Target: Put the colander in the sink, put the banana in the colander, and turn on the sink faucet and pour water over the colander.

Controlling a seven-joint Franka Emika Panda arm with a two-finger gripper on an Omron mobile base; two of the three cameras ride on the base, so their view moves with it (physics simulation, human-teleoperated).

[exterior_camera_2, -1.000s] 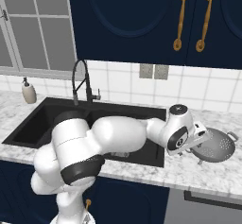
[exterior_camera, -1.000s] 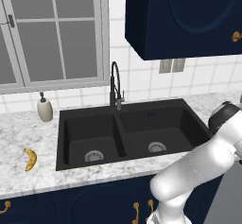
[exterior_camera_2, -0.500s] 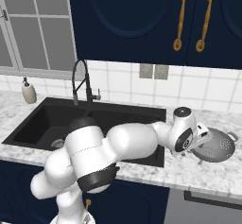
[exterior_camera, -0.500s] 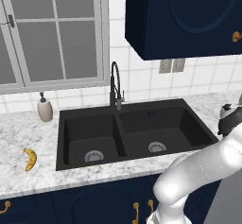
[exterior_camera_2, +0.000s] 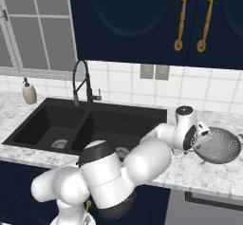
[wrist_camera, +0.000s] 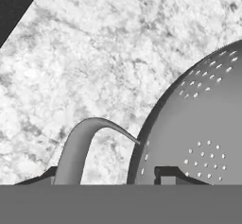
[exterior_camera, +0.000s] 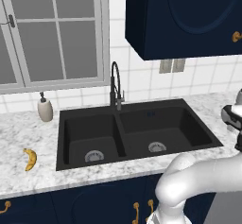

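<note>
The colander [exterior_camera_2: 220,145] is smooth grey metal with a soft sheen, pierced with clusters of small holes; its loop handle [wrist_camera: 82,147] is the same plain metal; the counter [exterior_camera: 19,133] looks like polished white marble veined in grey; the sink [exterior_camera: 134,131] is matt black; the faucet [exterior_camera: 116,88] is black too, slightly glossier; the cabinets [exterior_camera_2: 142,20] are smooth navy with shiny brass handles [exterior_camera_2: 180,20]; the wall tiles [exterior_camera_2: 199,86] are glossy white; the banana [exterior_camera: 30,159] is dull yellow.

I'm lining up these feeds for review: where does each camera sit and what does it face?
Left base view: behind the arm, left side, facing the sink; arm lower right.
Right base view: behind, right side, facing sink and colander; arm lower left.
Hand view: on the hand, facing colander rim and handle; pincer fingertips at the bottom.
Both base views share sink and faucet.
</note>
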